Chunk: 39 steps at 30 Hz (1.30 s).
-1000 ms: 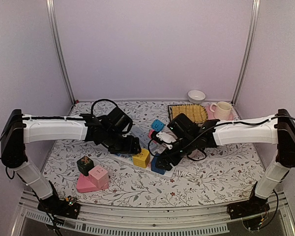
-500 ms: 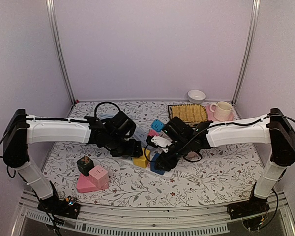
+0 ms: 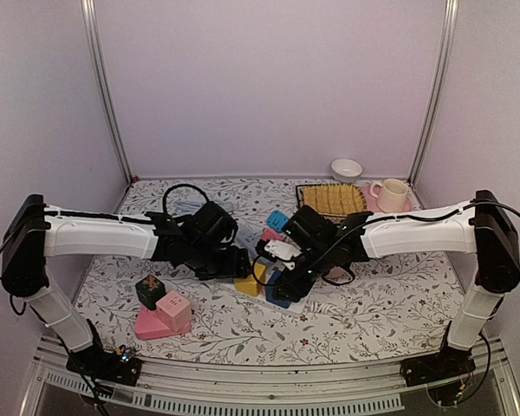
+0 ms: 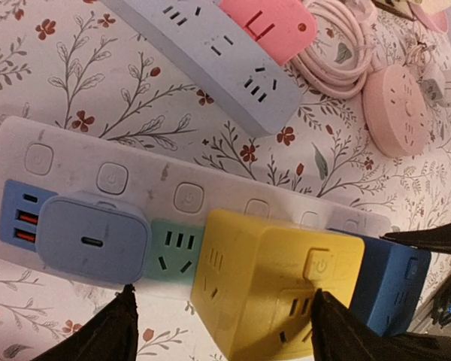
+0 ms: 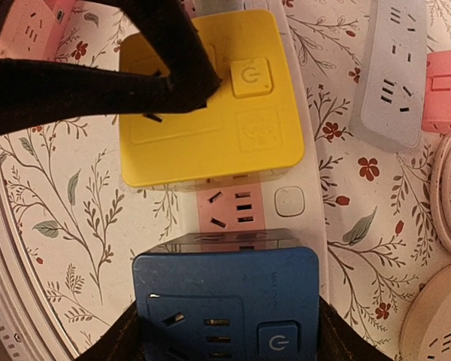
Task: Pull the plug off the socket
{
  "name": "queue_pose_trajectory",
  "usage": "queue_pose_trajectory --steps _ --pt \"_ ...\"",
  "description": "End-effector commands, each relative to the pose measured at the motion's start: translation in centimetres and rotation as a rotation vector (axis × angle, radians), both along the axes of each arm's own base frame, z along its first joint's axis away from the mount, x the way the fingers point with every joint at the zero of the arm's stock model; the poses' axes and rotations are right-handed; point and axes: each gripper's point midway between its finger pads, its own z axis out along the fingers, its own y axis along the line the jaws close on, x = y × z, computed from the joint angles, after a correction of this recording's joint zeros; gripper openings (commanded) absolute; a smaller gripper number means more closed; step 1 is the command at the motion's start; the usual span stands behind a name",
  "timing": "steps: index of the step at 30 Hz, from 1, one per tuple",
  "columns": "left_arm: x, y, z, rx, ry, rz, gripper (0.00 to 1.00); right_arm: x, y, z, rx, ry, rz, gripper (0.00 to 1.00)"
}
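Note:
A white power strip [image 4: 135, 177] lies on the floral table. A light blue charger [image 4: 94, 237], a yellow cube plug [image 4: 278, 286] and a blue cube plug [image 4: 391, 282] are seated in it. My left gripper [image 4: 225, 327] is open over the yellow cube [image 3: 250, 282], with one finger resting on the cube's top face and the other clear of its side. My right gripper [image 5: 227, 335] is shut on the blue cube plug [image 5: 225, 301], with a finger pressed against each side. The yellow cube [image 5: 210, 143] sits one pink socket away from it. The two grippers are close together.
A grey power strip [image 4: 218, 53], a pink adapter [image 4: 274, 26], a coiled white cable and a round pink socket [image 4: 402, 113] lie behind the white strip. Pink blocks [image 3: 165, 316] and a dark cube [image 3: 149, 289] sit front left. A mug [image 3: 392, 194], bowl [image 3: 347, 169] and woven tray [image 3: 334, 199] stand back right.
My left gripper has moved down slightly over the yellow cube. My right gripper has shifted left and down and settled around the blue cube.

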Motion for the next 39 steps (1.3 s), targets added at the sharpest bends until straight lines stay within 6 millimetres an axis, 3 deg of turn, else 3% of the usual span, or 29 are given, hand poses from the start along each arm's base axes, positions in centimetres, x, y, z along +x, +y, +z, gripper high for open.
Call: queue_pose_trajectory --steps 1,10,20,26,32,39 --pt "-5.9 4.8 -7.3 0.269 0.197 -0.054 0.79 1.7 3.0 6.2 0.144 -0.132 -0.007 0.34" --pt "-7.5 5.8 -9.0 0.296 0.23 -0.062 0.79 2.2 3.5 8.5 0.186 -0.162 -0.023 0.29" --pt "-8.8 6.8 -10.3 0.321 0.261 -0.07 0.79 4.3 2.4 9.9 0.269 -0.084 -0.114 0.28" --pt "-9.1 7.0 -10.6 0.326 0.271 -0.071 0.79 4.1 2.1 10.8 0.285 -0.1 -0.118 0.27" --pt "-9.3 7.2 -11.0 0.335 0.285 -0.073 0.79 2.4 2.5 12.0 0.257 -0.211 -0.084 0.27" --pt "-9.2 6.7 -10.8 0.325 0.282 -0.084 0.79 3.2 0.1 11.6 0.218 -0.219 -0.19 0.26"
